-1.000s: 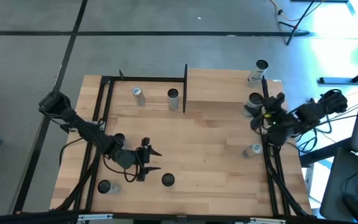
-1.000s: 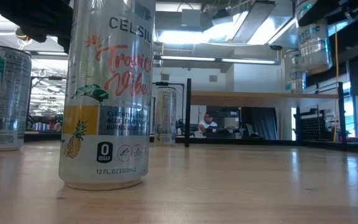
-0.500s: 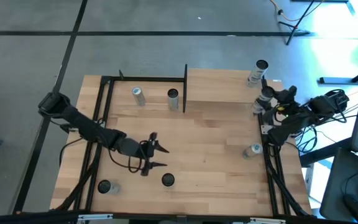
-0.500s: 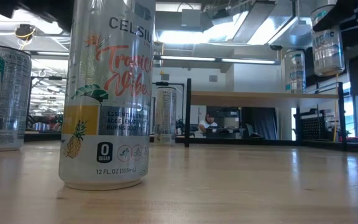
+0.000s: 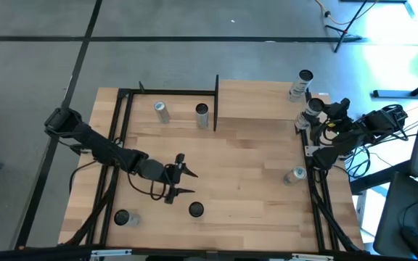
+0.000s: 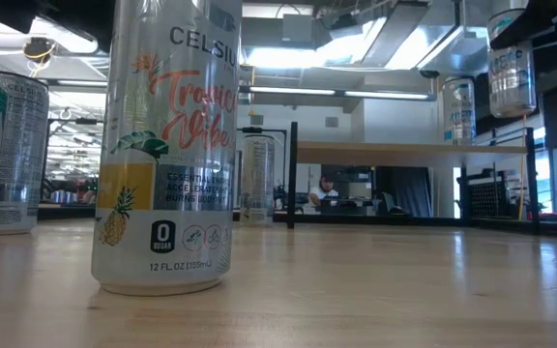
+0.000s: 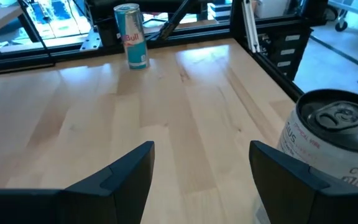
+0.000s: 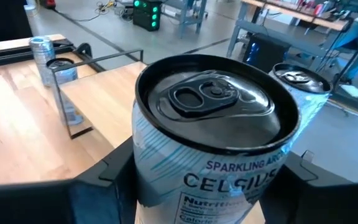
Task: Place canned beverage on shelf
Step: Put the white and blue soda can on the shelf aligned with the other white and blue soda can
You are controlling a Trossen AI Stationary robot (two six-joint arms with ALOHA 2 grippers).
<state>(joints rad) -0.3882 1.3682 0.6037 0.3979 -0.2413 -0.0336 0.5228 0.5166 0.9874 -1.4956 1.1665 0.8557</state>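
Right gripper [image 5: 312, 116] pinches a can [image 5: 311, 109] above the shelf's [image 5: 256, 99] three o'clock edge; released here, it may topple. Left gripper [image 5: 181, 181] spread, empty.

The left gripper [image 7: 201, 180] fills the lower edge of the frame, its two dark jaws standing apart over bare light-wood bench [image 7: 185, 112]. At the lower right a Celsius can [image 7: 331, 143] stands upright, cut off by the frame edge. At the upper left stands a blue can [image 7: 131, 35], apparently Red Bull.
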